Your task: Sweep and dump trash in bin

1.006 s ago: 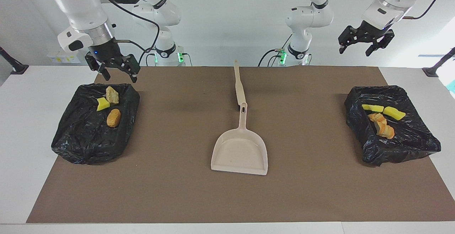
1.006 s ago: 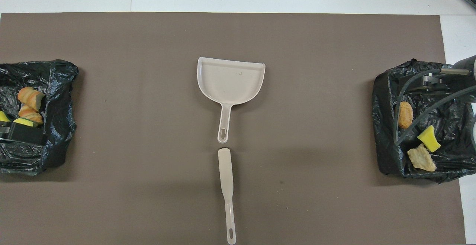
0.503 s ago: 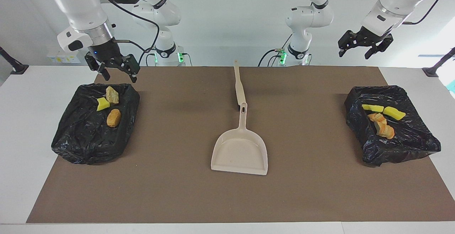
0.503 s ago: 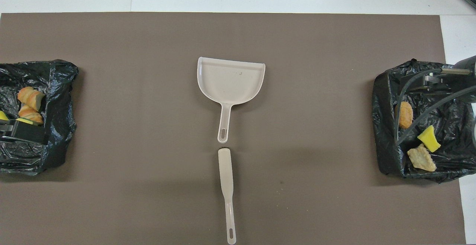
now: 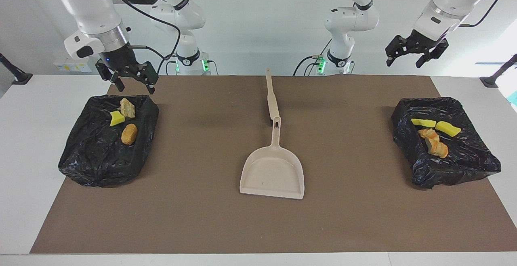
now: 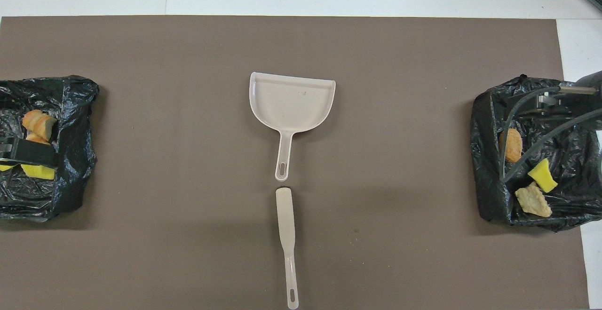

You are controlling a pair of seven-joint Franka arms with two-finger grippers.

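Nearest the robots, both claws hang spread and empty: the left claw (image 5: 416,51) high above one crumpled black plastic-lined bin (image 5: 464,165), the right claw (image 5: 131,78) over the other (image 5: 93,165). The yellow, tan and orange trash lumps (image 5: 126,121) lie in the bins. The beige plastic dustpan (image 5: 272,173) lies mid-tabletop.

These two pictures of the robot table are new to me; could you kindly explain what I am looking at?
Two robot arms work at one table, photographed from two sides. The facing view looks at the robots from across the table; the overhead view looks down from their own end. The right gripper hangs open over the black-lined bin at its end, which holds a yellow sponge chunk, a tan stone-like piece and an orange-brown lump. The left gripper hangs open, high above the other lined bin, which holds two yellow sponge pieces and bread-like lumps. In the middle lie a beige dustpan and a beige scraper. Neither gripper holds anything.
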